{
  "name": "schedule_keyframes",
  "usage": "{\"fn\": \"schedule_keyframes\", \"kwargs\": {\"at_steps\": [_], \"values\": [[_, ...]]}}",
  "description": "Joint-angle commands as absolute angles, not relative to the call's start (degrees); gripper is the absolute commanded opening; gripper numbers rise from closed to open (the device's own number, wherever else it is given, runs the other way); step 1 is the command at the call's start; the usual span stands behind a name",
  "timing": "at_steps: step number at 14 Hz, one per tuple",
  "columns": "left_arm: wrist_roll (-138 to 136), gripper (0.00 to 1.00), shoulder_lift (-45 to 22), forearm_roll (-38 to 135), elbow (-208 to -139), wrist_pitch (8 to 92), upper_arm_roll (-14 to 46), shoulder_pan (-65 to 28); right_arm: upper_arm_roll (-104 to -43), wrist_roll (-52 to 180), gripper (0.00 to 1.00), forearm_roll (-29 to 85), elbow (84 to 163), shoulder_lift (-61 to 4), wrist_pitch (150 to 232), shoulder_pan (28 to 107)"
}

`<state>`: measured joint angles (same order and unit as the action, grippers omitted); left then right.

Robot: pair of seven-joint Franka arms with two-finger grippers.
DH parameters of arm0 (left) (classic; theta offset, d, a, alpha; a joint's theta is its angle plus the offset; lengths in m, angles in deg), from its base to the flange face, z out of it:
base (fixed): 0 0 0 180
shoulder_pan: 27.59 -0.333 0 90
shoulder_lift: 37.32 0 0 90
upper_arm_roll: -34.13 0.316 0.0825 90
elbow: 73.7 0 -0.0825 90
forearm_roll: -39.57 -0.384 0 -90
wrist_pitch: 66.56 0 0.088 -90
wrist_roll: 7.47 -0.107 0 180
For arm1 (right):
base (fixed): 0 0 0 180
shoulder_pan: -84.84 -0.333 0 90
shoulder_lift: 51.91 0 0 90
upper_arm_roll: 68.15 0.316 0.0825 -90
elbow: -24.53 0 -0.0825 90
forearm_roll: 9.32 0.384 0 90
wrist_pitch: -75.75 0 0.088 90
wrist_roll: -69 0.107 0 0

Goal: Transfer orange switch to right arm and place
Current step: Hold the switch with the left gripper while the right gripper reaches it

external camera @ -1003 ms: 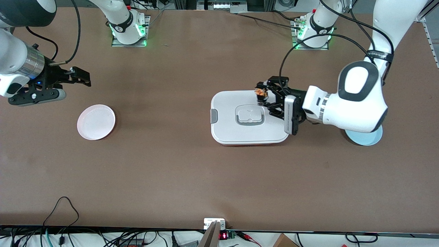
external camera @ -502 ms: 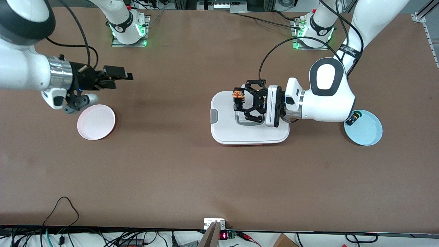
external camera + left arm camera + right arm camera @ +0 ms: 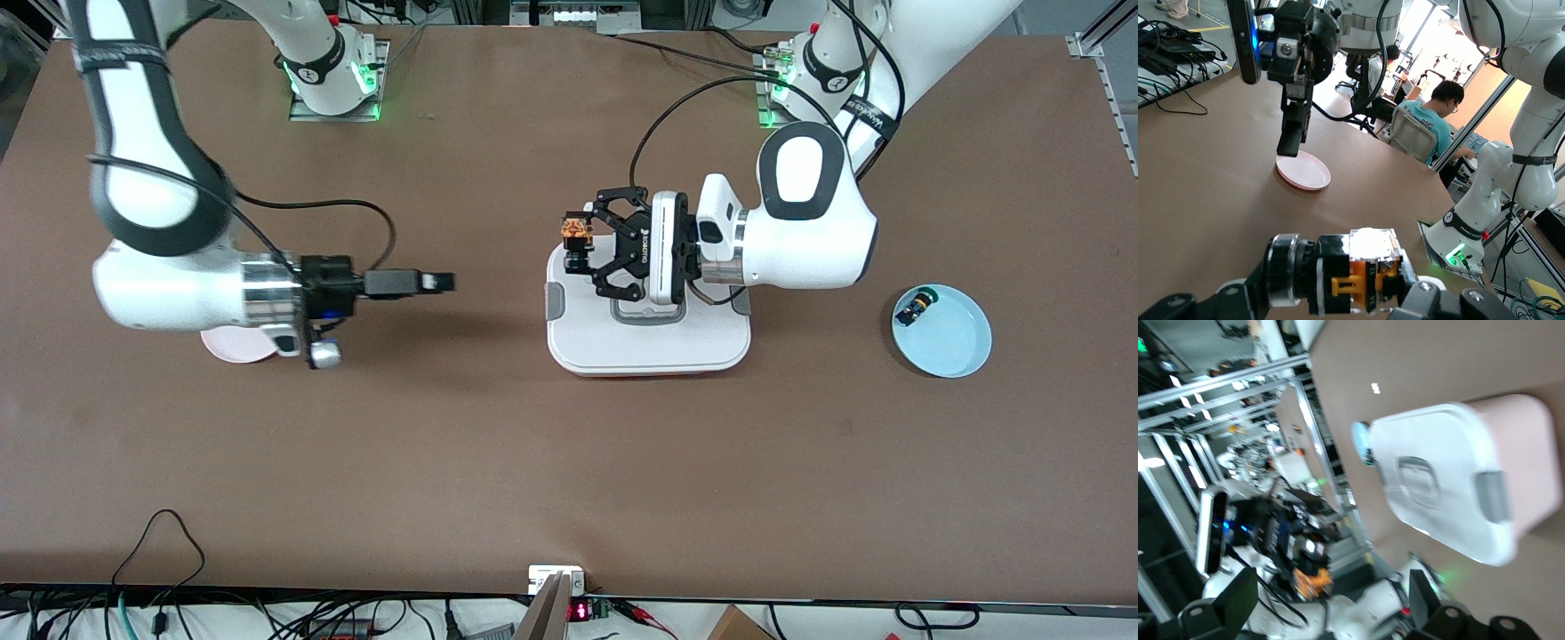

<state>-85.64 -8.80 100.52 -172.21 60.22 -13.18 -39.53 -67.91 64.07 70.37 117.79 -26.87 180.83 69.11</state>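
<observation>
Orange switch [image 3: 576, 242]: I have it clamped in the left gripper [image 3: 582, 246], lying sideways between the black linkage fingers; the left wrist view shows it [image 3: 1361, 283] pinched the same way.
Left gripper: up in the air over the edge of the white lidded box [image 3: 647, 342] toward the right arm's end; half a second ago it hung over the box's middle, so it has carried the switch toward the right arm.
Right gripper [image 3: 440, 283]: over bare brown table [image 3: 533, 462], pointed at the left gripper, well apart from it. Fingers spread, nothing between them; the right wrist view shows both fingers [image 3: 1238, 600] wide.
Right arm, change: it has swung in from the table's end; the gripper was above the pink plate [image 3: 233, 345] before, and now the wrist covers most of that plate.
Blue plate [image 3: 956, 351]: toward the left arm's end, a small dark switch [image 3: 916, 308] lying in it, unmoved since the last frame.
</observation>
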Motion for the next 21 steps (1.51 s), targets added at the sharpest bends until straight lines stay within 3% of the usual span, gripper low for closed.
{"fn": "schedule_keyframes", "kwargs": {"at_steps": [1, 7, 16, 21], "values": [[-87.6, 0.0, -8.8, 102.6, -172.5, 60.7, -13.6, -40.1, -68.2, 59.7, 1.0, 82.8, 119.1, -26.2, 186.6, 64.6], [-87.7, 0.0, -8.8, 102.6, -172.7, 60.7, -13.6, -40.2, -68.2, 42.4, 1.0, 103.8, 126.6, -25.9, 187.3, 60.5], [-87.8, 0.0, -8.8, 102.6, -172.8, 60.5, -13.6, -40.5, -67.6, 35.8, 1.0, 118.1, 139.9, -32.8, 187.1, 55.1], [-88.4, 0.0, -9.0, 102.5, -173.5, 59.8, -13.7, -41.5, -67.6, 33.8, 1.0, 124.5, 141.3, -33.5, 187.7, 51.9]]}}
